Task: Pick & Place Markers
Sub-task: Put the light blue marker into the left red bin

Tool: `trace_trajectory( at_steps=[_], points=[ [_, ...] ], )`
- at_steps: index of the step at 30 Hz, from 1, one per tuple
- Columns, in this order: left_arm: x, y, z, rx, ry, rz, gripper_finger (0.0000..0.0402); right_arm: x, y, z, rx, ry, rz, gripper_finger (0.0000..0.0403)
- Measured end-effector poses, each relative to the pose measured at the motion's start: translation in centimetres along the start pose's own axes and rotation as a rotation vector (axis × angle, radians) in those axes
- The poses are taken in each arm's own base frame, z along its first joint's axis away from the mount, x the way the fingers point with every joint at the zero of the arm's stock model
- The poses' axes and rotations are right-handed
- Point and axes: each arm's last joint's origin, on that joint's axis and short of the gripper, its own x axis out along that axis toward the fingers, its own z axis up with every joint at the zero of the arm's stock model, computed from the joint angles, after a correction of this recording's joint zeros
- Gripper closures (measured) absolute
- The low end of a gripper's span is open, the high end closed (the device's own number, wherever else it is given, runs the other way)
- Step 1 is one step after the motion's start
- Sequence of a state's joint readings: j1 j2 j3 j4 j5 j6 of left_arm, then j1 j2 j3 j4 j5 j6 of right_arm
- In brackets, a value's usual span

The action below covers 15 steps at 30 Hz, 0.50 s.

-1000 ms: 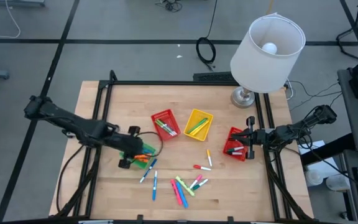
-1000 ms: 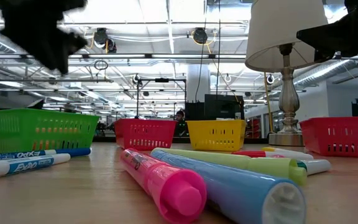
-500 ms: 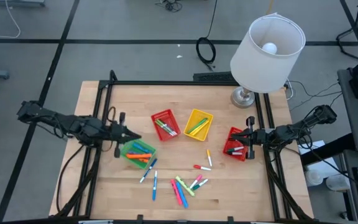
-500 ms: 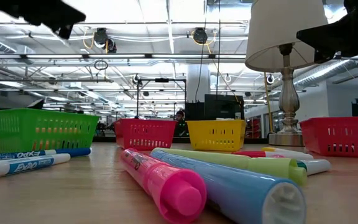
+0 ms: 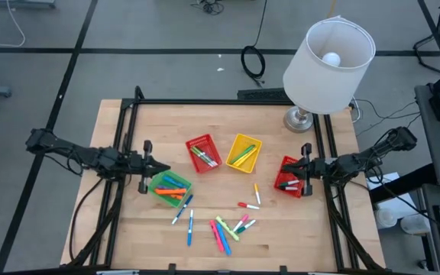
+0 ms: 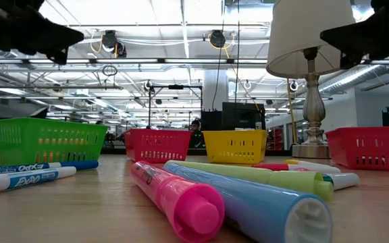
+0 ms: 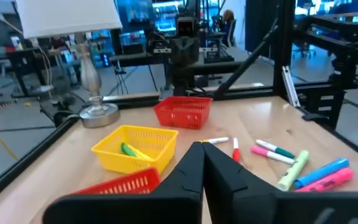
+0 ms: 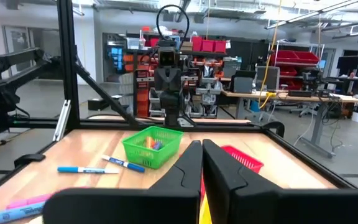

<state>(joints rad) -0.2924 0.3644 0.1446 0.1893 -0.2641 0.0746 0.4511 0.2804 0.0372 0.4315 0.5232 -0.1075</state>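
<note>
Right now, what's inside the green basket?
The green basket holds several markers: orange and blue ones show from above. Whatever lies under that pile is covered. The shut left gripper is well above its rim, empty.

A wooden surface (image 5: 281, 229) framed by black rails stands on a grey tiled floor (image 5: 166, 46), a white-shaded table lamp (image 5: 328, 55) at its far corner — beyond, a workshop with bright ceiling lights (image 6: 181, 13) and red storage bins (image 8: 210, 45).
</note>
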Motion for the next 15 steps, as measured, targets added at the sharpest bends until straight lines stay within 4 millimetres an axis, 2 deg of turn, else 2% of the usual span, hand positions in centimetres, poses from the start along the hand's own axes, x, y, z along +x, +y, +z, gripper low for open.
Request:
trace_trajectory(
  at_steps=[2,8,12,15],
  points=[
    [0.0,0.0,-0.4,-0.017,-0.036,0.006,0.0396,0.1,0.0,0.0,-0.004,0.004,0.0,0.0403],
    [0.0,-0.1,-2.0,-0.022,0.003,0.009,0.0398,0.3,0.2,-0.2,-0.016,0.012,0.006,0.0403],
    [0.0,0.0,-3.5,0.023,0.02,0.061,0.0395,0.3,0.4,0.3,-0.048,-0.038,0.078,0.0403],
    [0.0,0.0,-3.3,0.017,0.002,0.083,0.0395,0.3,0.5,0.8,-0.081,-0.103,0.134,0.0403]
  ],
)
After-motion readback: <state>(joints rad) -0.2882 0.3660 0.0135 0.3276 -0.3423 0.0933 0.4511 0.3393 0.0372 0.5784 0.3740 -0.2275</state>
